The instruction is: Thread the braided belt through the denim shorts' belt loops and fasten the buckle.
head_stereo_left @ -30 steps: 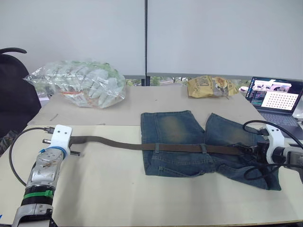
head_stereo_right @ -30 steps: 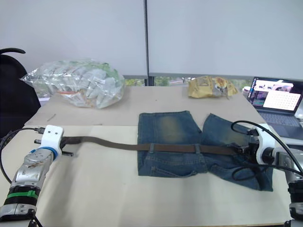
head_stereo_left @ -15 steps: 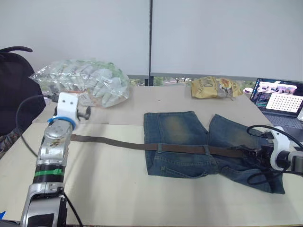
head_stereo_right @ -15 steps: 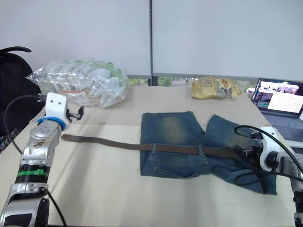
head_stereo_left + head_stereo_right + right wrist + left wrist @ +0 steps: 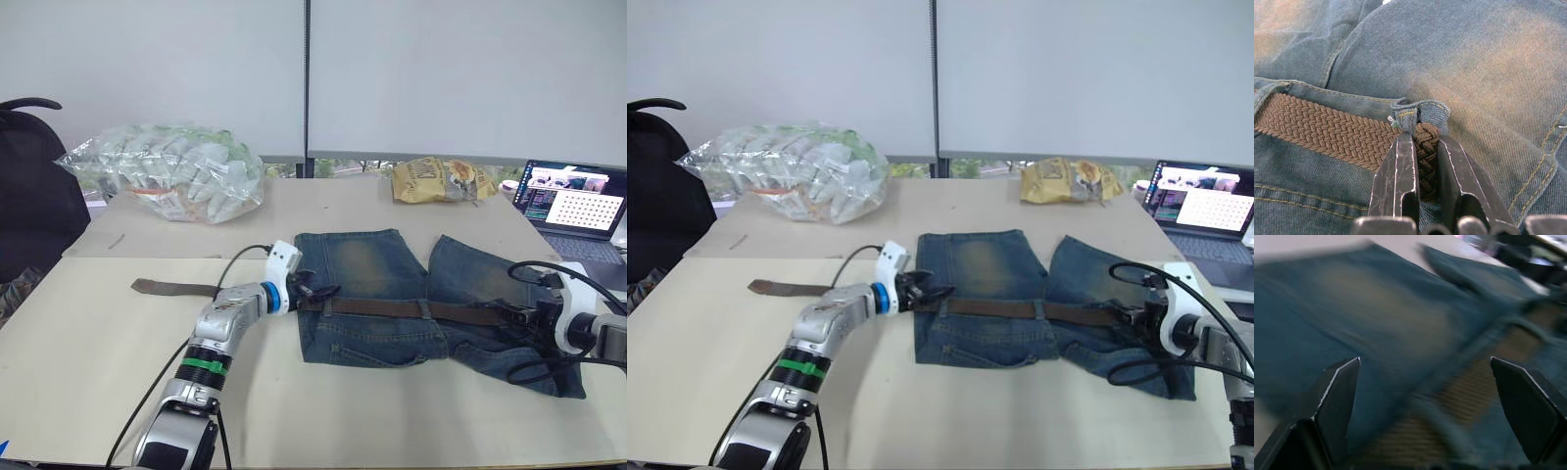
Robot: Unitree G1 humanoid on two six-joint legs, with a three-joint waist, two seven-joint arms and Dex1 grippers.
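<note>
While the denim shorts [image 5: 411, 294] lie flat on the table [image 5: 98, 392], the braided belt [image 5: 392, 307] runs along their waistband, its free end trailing left. The right pincer [image 5: 1422, 169] is clenched on the belt just beside a belt loop [image 5: 1418, 113]. The left pincer [image 5: 321, 292] hovers released at the shorts' left edge.

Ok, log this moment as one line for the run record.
left gripper: open, at shorts' waistband edge | right gripper: shut on braided belt | denim shorts: flat on table | buckle: not discernible
</note>
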